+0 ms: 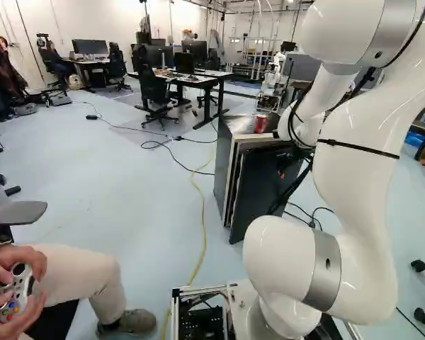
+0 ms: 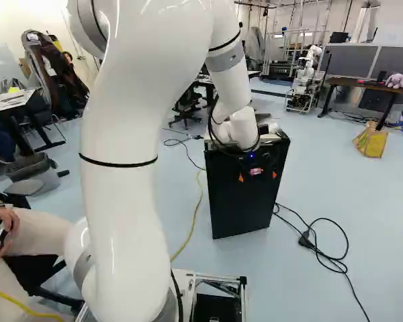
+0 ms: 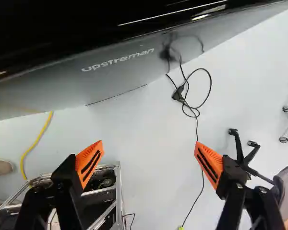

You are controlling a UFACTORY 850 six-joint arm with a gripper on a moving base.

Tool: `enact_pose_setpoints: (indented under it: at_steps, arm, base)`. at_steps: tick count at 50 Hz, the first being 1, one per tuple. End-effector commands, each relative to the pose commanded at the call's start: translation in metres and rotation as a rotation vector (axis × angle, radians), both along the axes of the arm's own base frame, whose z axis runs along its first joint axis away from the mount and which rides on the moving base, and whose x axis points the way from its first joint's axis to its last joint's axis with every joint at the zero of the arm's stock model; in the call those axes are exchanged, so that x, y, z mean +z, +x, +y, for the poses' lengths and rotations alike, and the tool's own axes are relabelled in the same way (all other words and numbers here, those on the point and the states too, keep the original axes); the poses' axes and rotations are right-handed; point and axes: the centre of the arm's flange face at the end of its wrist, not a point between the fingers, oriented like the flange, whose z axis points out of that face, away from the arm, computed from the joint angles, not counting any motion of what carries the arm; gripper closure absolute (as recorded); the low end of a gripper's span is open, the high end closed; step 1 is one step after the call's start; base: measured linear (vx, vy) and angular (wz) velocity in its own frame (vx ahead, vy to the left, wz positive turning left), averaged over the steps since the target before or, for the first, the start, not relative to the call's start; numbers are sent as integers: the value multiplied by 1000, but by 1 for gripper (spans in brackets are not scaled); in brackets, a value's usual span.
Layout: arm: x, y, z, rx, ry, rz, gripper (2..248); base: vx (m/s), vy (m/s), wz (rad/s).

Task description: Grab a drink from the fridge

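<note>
While the gripper [image 2: 257, 174] of the white arm [image 2: 144, 134] is hanging in front of the dark door [image 1: 263, 191] of the fridge [image 1: 224, 159], near the upper part of it, its two fingers with orange pads [image 3: 90, 163] are spread wide, and only floor [image 3: 144, 139] is seen between them. In the wrist view, the glossy door lies ahead of the fingers; whether some part of the arm touches it, I cannot tell. The left base view shows the fridge standing upright on the floor, and its door seems to be a little apart from the body at one side. On the top of the fridge stands a red can [image 1: 261, 123], near the arm's wrist; the inside is hidden. One yellow cable [image 1: 203, 234] runs on the floor beside the fridge, and a black cable with a plug [image 2: 305, 238] lies in loops at its other side. Farther behind is another robot [image 2: 306, 80].
</note>
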Motion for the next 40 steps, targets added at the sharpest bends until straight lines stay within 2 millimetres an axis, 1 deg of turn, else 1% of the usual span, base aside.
enact_pose_setpoints:
  at_steps: [10, 23, 40]
  arm:
    - [-8, 11, -1, 16, 3, -30, 3]
    - [-8, 22, 1, 37, -1, -77, 3]
    - [-8, 33, 4, 53, -4, -87, 3]
  base:
    - [0, 0, 0]
    - [0, 0, 0]
    - [0, 0, 0]
